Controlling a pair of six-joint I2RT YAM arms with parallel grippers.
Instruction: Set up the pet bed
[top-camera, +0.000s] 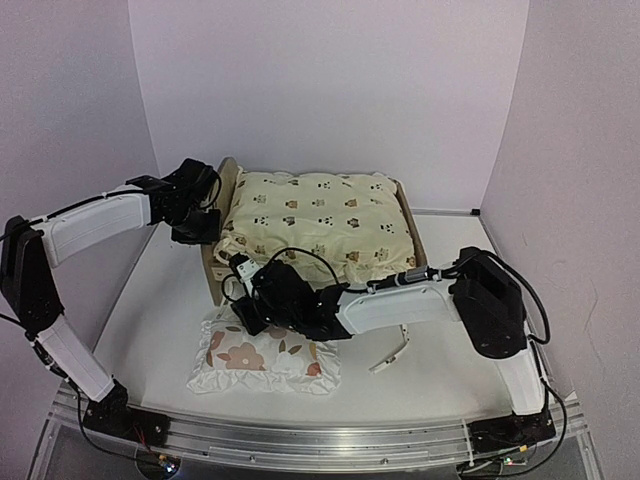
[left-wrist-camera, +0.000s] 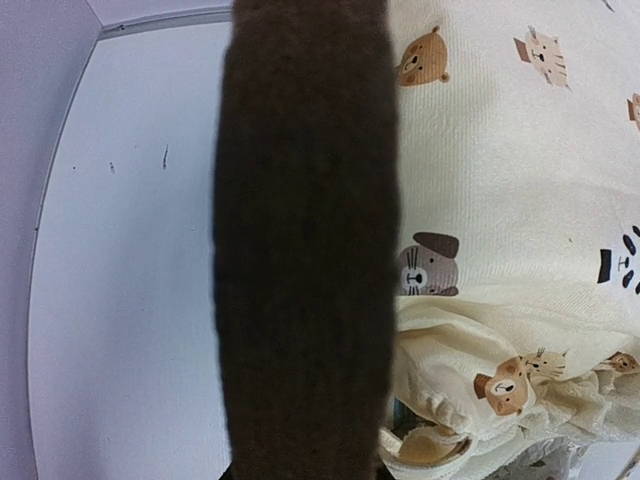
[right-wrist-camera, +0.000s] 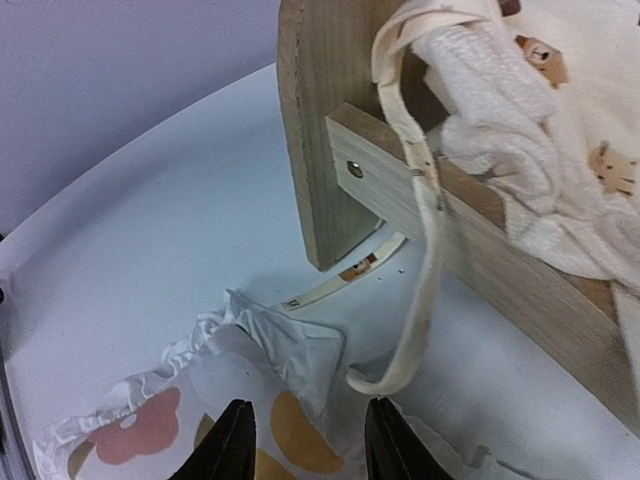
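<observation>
The pet bed (top-camera: 226, 182) stands at the back middle, its light-wood frame (right-wrist-camera: 320, 120) filled by the cream animal-print cushion (top-camera: 320, 220) (left-wrist-camera: 500, 180). My left gripper (top-camera: 205, 226) is at the headboard's edge, shut on it. In the left wrist view the headboard (left-wrist-camera: 305, 240) is a dark blurred band that hides the fingers. My right gripper (top-camera: 240, 308) (right-wrist-camera: 310, 445) hovers open over a corner of the flowered pillow (top-camera: 265, 358) (right-wrist-camera: 150, 420), which lies on the table in front of the bed. A cushion tie string (right-wrist-camera: 425, 270) hangs down beside the bed leg.
A loose white strip (top-camera: 390, 350) lies on the table right of the pillow. Another printed strip (right-wrist-camera: 340, 285) lies under the bed's corner. White walls enclose the table on the left, back and right.
</observation>
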